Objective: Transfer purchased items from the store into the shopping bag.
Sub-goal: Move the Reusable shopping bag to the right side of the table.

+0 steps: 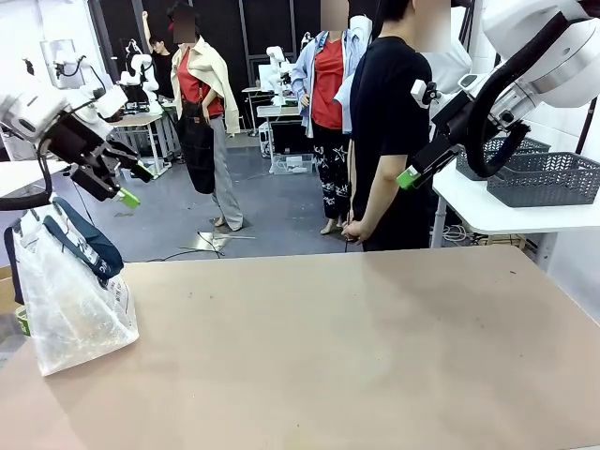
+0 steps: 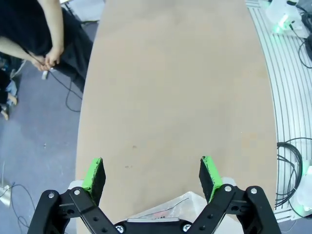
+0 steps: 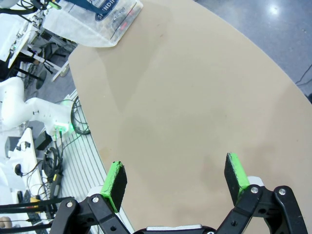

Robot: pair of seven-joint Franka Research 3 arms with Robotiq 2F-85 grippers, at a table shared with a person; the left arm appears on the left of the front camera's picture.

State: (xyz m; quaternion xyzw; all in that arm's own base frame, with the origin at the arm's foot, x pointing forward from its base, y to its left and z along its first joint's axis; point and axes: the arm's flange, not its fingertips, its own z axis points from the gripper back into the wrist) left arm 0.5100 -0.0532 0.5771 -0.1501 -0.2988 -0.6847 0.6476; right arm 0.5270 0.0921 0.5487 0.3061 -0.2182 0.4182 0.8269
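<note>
Both sets of jaws spread wide, nothing between them. Left gripper (image 1: 120, 184) hangs in the air over the table's left end, just above the shopping bag (image 1: 73, 298); its green pads (image 2: 94, 176) frame bare tabletop in the left wrist view, with the bag's crinkly top (image 2: 168, 210) just beneath. Right gripper (image 1: 412, 172) is raised high at the right, over the table; its pads (image 3: 117, 184) also frame bare board.

Bag stands upright at the table's left edge, translucent whitish plastic, navy straps (image 1: 89, 246) flopped over the top. Print on the strap in the right wrist view reads roughly "IND" (image 3: 105, 8), partly cut off. Small dark print on the bag's side is too small to read.

Table (image 1: 356, 356) is plain tan board, matte, rounded ends. Grey mesh basket (image 1: 544, 178) sits on a separate white table behind the right arm, well apart from the bag; contents can't be made out. Person in a black tee (image 1: 389, 122) stands at the far side, hands (image 2: 48, 59) together low. Grey floor, cables, other benches beyond.
</note>
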